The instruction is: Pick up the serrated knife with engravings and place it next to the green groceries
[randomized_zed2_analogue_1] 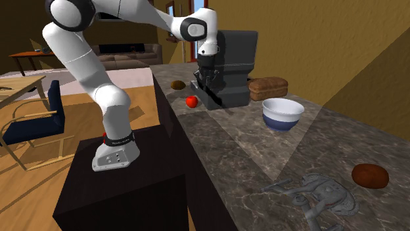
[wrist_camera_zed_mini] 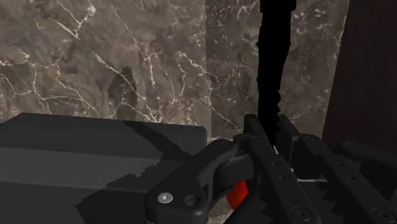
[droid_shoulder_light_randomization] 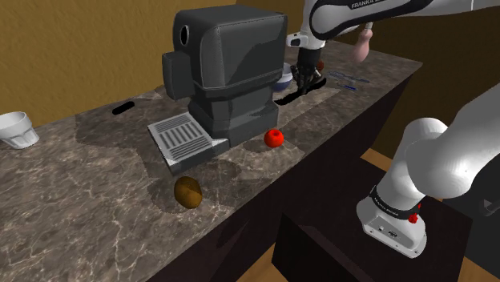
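Note:
My black gripper (wrist_camera_zed_mini: 270, 137) is shut on a dark knife, its fingers clasping it where handle and blade meet. The riveted handle (wrist_camera_zed_mini: 194, 184) sticks out to one side and the jagged black blade (wrist_camera_zed_mini: 275, 63) runs on beyond the fingertips. In the shoulder view the gripper (droid_shoulder_light_randomization: 308, 78) hangs just right of the coffee machine (droid_shoulder_light_randomization: 228, 68), with the knife (droid_shoulder_light_randomization: 290, 96) jutting out low over the marble counter (droid_shoulder_light_randomization: 96, 200). In the second exterior view the gripper (randomized_zed2_analogue_1: 209, 79) is in front of the same machine (randomized_zed2_analogue_1: 234, 69).
A red tomato (droid_shoulder_light_randomization: 274, 138) and a brown round item (droid_shoulder_light_randomization: 187, 192) lie before the machine. A white-and-blue bowl (randomized_zed2_analogue_1: 282, 113), a bread loaf (randomized_zed2_analogue_1: 268, 85), a brown lump (randomized_zed2_analogue_1: 370, 175) and a grey object (randomized_zed2_analogue_1: 315, 195) sit along the counter. A white cup (droid_shoulder_light_randomization: 16, 128) stands far left.

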